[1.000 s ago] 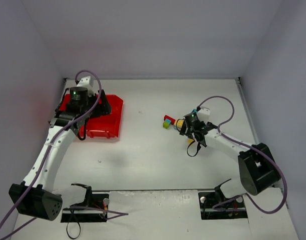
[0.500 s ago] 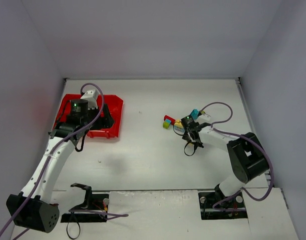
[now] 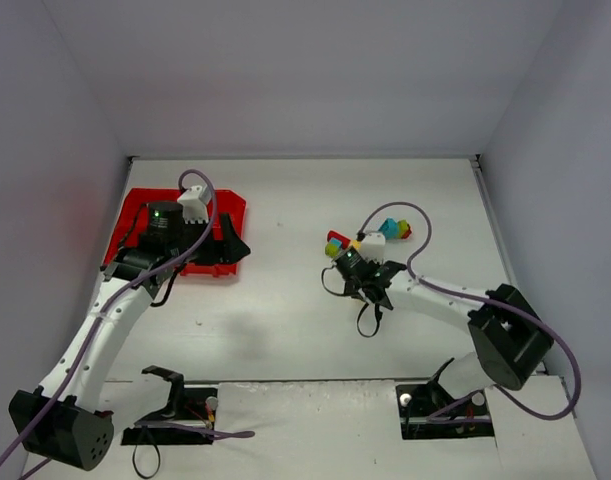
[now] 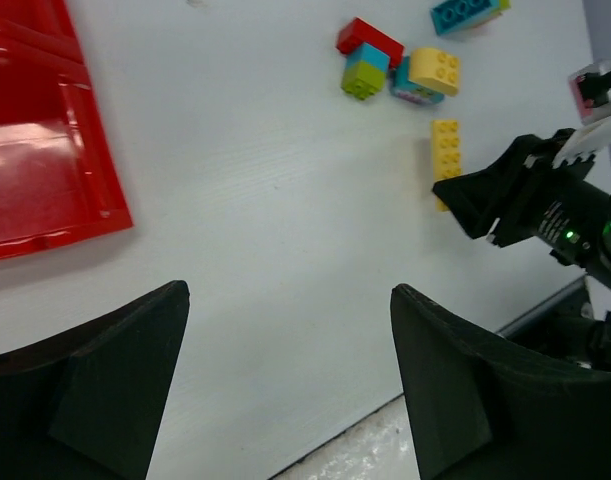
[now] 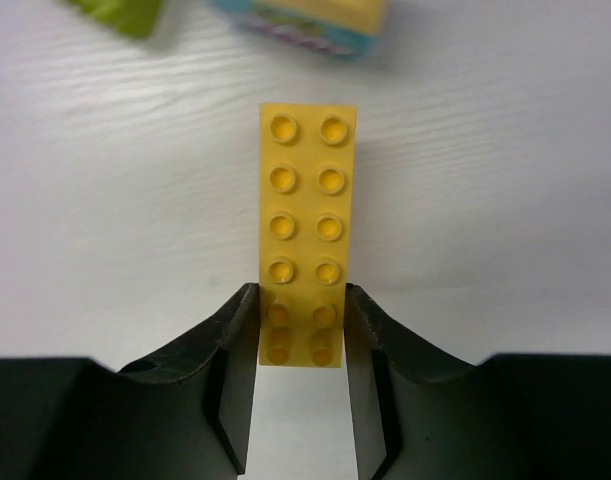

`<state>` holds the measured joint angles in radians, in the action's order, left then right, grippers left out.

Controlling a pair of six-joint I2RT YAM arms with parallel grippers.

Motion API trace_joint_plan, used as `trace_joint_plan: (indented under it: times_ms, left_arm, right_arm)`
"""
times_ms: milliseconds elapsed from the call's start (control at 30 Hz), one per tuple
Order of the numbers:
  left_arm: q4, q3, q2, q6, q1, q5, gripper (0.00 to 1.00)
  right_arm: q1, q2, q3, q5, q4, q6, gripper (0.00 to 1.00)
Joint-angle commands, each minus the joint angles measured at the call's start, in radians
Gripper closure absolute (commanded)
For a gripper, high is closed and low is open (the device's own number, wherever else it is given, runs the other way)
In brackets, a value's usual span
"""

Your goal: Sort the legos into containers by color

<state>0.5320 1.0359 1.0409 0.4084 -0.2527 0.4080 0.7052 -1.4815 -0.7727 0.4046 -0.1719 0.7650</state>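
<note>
My right gripper [image 5: 300, 300] is shut on the near end of a long yellow lego [image 5: 305, 210] that is held up off the white table. From above, this gripper [image 3: 351, 264] sits just below the loose legos: a red one [image 3: 337, 238], a lime green one [image 3: 332, 250] and a teal-blue one [image 3: 389, 228]. The left wrist view shows the same long yellow lego [image 4: 446, 150] below a red lego [image 4: 369, 40]. My left gripper [image 4: 290, 292] is open and holds nothing, hovering over the table just right of the red tray of containers [image 3: 231, 208].
A yellow square lego on a teal one [image 4: 431, 72] lies beside a lime lego topped with teal [image 4: 363, 76]. The tray's right edge [image 4: 105, 190] is left of my left fingers. The table's near edge and the arm mounts run along the bottom.
My right gripper has moved left toward the legos and closed on the long yellow one. My left gripper has swung right, from over the tray to past its right edge.
</note>
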Motion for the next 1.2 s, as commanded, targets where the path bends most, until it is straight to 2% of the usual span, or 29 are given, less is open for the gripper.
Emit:
trace_joint_plan:
  times_ms: [0,200,333,467,600,733,900,1067,1167]
  left_arm:
    - [-0.073,0.016,-0.002,0.068,-0.036,0.123,0.25]
    - [-0.147,0.024,0.014,0.153,-0.157,0.132,0.24]
    - [-0.162,0.05,0.085,0.167,-0.246,0.098,0.24]
    - [-0.165,0.056,0.136,0.167,-0.301,0.066,0.24]
    - [-0.175,0.052,0.182,0.167,-0.312,0.061,0.24]
    - [-0.207,0.049,0.205,0.178,-0.321,0.068,0.24]
    - [-0.323,0.047,0.229,0.217,-0.335,0.126,0.24]
    - [-0.342,0.056,0.263,0.219,-0.344,0.13,0.24]
    - [-0.356,0.052,0.274,0.222,-0.344,0.134,0.4]
  right_arm:
    - [0.129,0.095,-0.046,0.056,0.0,-0.119,1.0]
    - [0.309,0.118,-0.066,0.154,0.09,-0.303,1.0]
    - [0.416,0.136,-0.047,0.165,0.248,-0.42,1.0]
    - [0.435,0.208,0.007,0.1,0.369,-0.506,1.0]
    - [0.435,0.292,0.064,0.033,0.488,-0.564,1.0]
    - [0.435,0.343,0.084,-0.006,0.522,-0.599,1.0]
    - [0.435,0.351,0.101,-0.033,0.555,-0.621,1.0]
    - [0.435,0.352,0.113,-0.047,0.584,-0.627,1.0]
    - [0.435,0.357,0.122,-0.046,0.601,-0.633,1.0]
